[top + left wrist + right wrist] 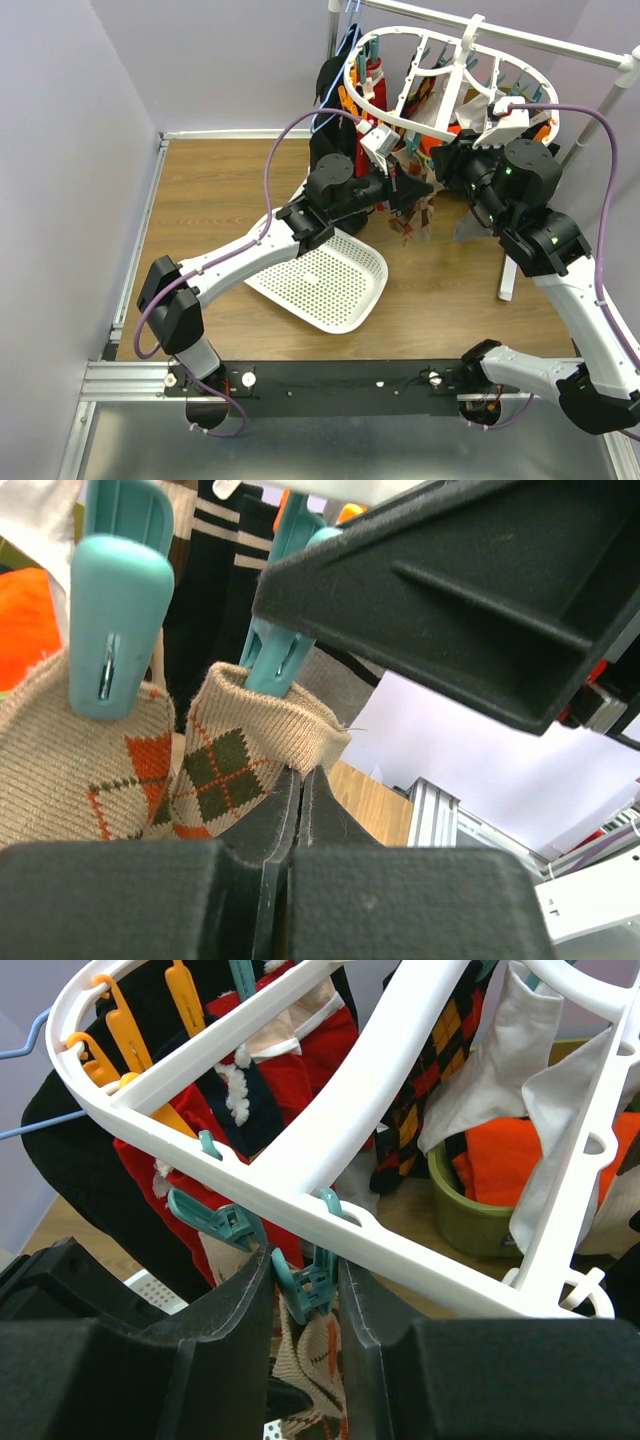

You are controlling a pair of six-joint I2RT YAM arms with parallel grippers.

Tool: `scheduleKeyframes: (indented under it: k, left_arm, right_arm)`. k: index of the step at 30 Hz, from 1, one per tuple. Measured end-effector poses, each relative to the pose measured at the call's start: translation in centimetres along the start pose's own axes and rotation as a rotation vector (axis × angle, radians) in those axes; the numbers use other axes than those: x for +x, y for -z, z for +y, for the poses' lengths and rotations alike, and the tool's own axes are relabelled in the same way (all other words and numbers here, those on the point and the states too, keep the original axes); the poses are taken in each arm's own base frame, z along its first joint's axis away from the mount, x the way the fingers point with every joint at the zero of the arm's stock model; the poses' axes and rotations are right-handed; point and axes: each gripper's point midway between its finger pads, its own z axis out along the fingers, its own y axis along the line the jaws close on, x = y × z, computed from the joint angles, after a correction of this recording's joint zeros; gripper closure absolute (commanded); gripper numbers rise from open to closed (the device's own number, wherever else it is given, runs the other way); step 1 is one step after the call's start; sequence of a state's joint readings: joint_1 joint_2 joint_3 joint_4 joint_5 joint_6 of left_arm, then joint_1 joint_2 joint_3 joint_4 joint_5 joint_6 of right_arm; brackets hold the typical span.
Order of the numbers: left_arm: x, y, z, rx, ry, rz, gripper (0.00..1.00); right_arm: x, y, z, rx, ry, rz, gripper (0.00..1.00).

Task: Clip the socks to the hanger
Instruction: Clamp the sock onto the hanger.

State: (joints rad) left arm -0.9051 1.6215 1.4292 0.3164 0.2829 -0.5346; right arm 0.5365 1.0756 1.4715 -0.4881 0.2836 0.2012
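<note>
The white oval hanger [400,118] hangs at the back with orange and teal clips and several socks on it; it also shows in the right wrist view [330,1130]. My left gripper [412,190] is shut on the cuff edge of an argyle sock [250,755], held up under the ring. A teal clip [268,652] sits at that cuff's top. A second argyle sock [70,770] hangs from another teal clip [120,600]. My right gripper [305,1285] has its fingers pressed on both sides of a teal clip [312,1282] above the argyle sock [310,1360].
A white perforated basket [330,280] lies on the wooden floor below the left arm. A black garment on a thin blue hanger [330,90] hangs at the left of the ring. A green bowl [470,1210] with orange cloth stands behind. The rail's white stand [600,100] is at the right.
</note>
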Motion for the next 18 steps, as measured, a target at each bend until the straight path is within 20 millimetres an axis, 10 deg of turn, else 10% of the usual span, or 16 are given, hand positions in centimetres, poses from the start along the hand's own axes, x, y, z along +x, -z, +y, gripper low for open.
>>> scheduleKeyframes:
  k: [13,18]
  left_arm:
    - [-1.7,-0.5,-0.7,0.019,-0.019,-0.035,1.0]
    - [-1.7,-0.6,-0.7,0.02,-0.019,-0.034,1.0]
  right_arm:
    - [0.0,0.0,0.0,0.0,-0.001,0.0,0.98]
    - [0.0,0.0,0.0,0.0,-0.005,0.0,0.49]
